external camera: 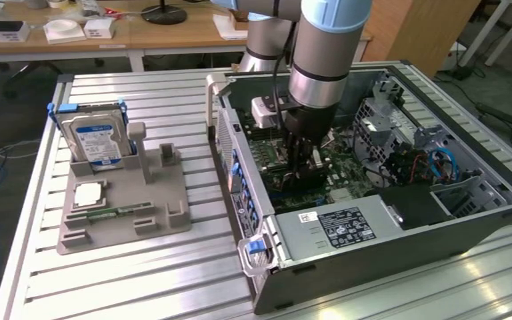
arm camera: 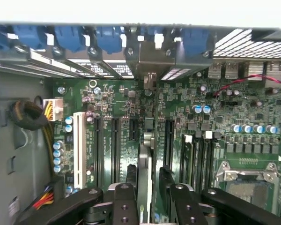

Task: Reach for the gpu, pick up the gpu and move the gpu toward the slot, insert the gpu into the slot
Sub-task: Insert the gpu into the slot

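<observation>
I see the robot arm reaching down from the top centre of the exterior view into an open computer case [external camera: 399, 220] that lies on its side on a slatted metal surface [external camera: 131, 280]. My tool [external camera: 299, 167] sits low inside the case, right over the green motherboard [external camera: 345, 175].

In the wrist view, the gpu [arm camera: 146, 159] stands on edge in the middle of the frame, seen as a thin vertical card running from the tool's black fingers [arm camera: 124, 199] up toward the case's rear wall. Its silver metal bracket [arm camera: 152, 58] sits against that rear wall among the blue slot latches [arm camera: 68, 35]. The card's lower edge appears seated in the slot [arm camera: 145, 140], a long narrow connector between other dark expansion strips on the board.

The tool's fingers stand on either side of the card with a gap between them. They look partly open, and I cannot tell whether the pads touch the card.

To the right in the wrist view lies the square silver processor socket [arm camera: 248, 180]. At left are a white connector strip [arm camera: 78, 145] and a bundle of yellow and black wires [arm camera: 30, 115].

At the left of the exterior view, a grey holder tray [external camera: 123, 207] rests on the surface, well apart from the case. A blue-labelled hard drive [external camera: 96, 139] stands upright in it, with a small green memory stick [external camera: 103, 215] lying flat nearer the front.
</observation>
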### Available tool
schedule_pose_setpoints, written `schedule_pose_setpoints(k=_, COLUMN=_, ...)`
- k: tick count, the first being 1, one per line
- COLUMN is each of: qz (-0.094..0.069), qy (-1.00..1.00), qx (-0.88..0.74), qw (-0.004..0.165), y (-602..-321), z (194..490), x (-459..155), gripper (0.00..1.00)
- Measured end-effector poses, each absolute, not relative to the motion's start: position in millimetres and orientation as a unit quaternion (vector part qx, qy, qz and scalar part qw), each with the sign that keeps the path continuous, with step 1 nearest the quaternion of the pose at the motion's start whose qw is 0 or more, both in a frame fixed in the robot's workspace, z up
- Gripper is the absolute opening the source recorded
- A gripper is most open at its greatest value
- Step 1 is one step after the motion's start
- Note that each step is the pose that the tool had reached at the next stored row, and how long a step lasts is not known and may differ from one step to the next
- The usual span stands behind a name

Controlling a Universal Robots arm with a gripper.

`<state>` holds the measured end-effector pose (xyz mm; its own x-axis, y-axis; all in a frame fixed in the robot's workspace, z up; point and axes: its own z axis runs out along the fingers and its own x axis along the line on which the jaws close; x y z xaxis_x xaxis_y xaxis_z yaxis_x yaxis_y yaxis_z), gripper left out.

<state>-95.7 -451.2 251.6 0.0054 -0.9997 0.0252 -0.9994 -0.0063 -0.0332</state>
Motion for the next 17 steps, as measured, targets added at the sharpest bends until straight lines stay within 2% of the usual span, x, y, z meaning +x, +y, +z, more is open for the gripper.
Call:
schedule_pose_setpoints(k=5, qz=-0.023, qy=0.705, qx=-0.709, qw=0.005, y=-451.2, z=268.9, x=-96.4, gripper=0.33)
schedule_pose_setpoints(k=9, qz=-0.023, qy=0.705, qx=-0.709, qw=0.006, y=-451.1, z=271.0, x=-96.5, gripper=0.32)
schedule_pose_setpoints(k=12, qz=-0.023, qy=0.705, qx=-0.709, qw=0.006, y=-451.1, z=271.0, x=-96.5, gripper=0.13)
schedule_pose_setpoints(k=17, qz=-0.023, qy=0.705, qx=-0.709, qw=0.006, y=-451.2, z=271.0, x=-96.5, gripper=0.10)
